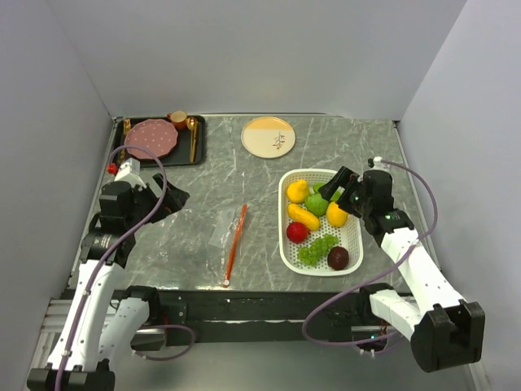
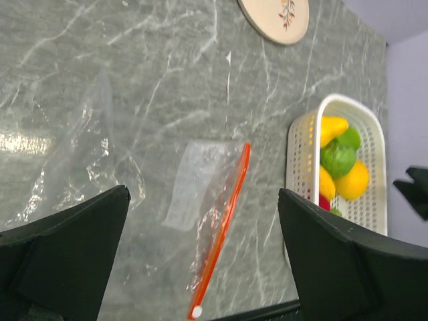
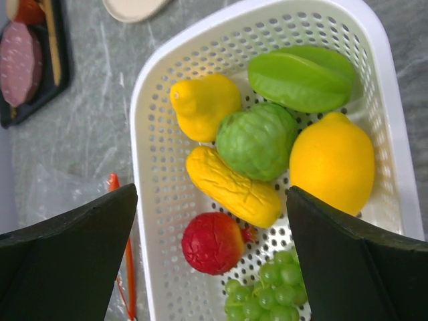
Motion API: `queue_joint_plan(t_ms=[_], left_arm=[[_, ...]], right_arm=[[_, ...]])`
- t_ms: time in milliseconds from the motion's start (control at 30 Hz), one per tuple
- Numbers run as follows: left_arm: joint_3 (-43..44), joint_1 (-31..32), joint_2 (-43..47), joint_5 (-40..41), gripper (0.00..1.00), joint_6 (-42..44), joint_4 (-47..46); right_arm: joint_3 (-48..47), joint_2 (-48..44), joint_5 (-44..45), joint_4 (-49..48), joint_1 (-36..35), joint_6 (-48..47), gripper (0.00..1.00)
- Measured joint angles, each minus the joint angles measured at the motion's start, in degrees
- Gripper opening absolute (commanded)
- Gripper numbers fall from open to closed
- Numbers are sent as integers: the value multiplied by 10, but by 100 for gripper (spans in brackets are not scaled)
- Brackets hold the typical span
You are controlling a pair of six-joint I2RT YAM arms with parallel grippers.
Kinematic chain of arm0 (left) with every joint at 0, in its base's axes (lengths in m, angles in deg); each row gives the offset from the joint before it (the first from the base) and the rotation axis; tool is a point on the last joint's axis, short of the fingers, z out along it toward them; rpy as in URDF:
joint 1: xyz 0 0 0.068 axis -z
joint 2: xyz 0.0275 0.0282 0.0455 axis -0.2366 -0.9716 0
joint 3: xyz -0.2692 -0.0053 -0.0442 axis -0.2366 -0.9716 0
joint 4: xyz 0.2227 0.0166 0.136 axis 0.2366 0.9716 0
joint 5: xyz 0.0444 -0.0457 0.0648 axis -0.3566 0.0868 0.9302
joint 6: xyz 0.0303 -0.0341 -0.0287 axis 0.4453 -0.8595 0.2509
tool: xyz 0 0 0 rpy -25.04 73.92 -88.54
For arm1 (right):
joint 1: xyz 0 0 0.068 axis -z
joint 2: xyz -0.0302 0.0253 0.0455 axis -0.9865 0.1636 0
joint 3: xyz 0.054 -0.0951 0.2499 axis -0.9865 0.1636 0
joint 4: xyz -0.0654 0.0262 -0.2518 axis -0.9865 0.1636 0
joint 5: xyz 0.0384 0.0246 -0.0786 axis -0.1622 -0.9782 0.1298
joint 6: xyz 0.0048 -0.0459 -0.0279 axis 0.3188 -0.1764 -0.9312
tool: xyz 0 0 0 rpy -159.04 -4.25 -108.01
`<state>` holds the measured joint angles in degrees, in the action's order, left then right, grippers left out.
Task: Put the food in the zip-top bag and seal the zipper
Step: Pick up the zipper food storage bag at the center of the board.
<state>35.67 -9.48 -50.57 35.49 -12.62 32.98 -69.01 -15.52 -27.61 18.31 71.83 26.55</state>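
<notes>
Sitting in white basket [image 1: 283, 221]: food [image 1: 316, 204]; zip-top bag [image 1: 221, 232] flat beside it.

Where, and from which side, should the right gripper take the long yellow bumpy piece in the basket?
Across its narrow middle, from straight above. The long yellow piece lies flat and diagonal in the basket, so the open right gripper should probably turn crosswise to it, minding the green bumpy fruit against it.

A white basket [image 1: 283, 232] sits on the right of the grey marble table [image 1: 244, 175]. In the far left corner a black tray [image 1: 184, 148] holds a pink plate [image 1: 151, 138], a small cup [image 1: 177, 119] and gold cutlery [image 1: 193, 140]. A round cream-and-orange plate [image 1: 268, 136] lies near the tray, to its right.
</notes>
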Motion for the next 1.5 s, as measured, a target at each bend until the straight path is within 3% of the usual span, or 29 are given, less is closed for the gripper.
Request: queue_joint_plan(t_ms=[233, 367, 600, 767, 933, 1067, 1167, 1500], left_arm=[[14, 25, 19, -13, 99, 24, 37], [4, 73, 1, -18, 99, -1, 17], [-17, 338, -101, 120, 99, -84, -20], [24, 458, -250, 238, 99, -135, 8], [70, 504, -337, 332, 94, -186, 38], [77, 521, -371, 371, 73, -224, 56], [76, 526, -382, 383, 65, -241, 64], [43, 536, -397, 395, 58, -270, 47]], right_arm=[[-9, -9, -2, 13, 2, 14, 100], [10, -23, -36, 2, 7, 38, 100], [4, 1, -57, 21, 8, 16, 100], [-20, 4, -56, 45, 8, -10, 100], [-45, 7, -59, 56, 8, -27, 100], [-52, 16, -64, 63, 8, -37, 100], [-52, 22, -69, 69, 8, -39, 100], [-52, 27, -75, 78, 8, -38, 100]])
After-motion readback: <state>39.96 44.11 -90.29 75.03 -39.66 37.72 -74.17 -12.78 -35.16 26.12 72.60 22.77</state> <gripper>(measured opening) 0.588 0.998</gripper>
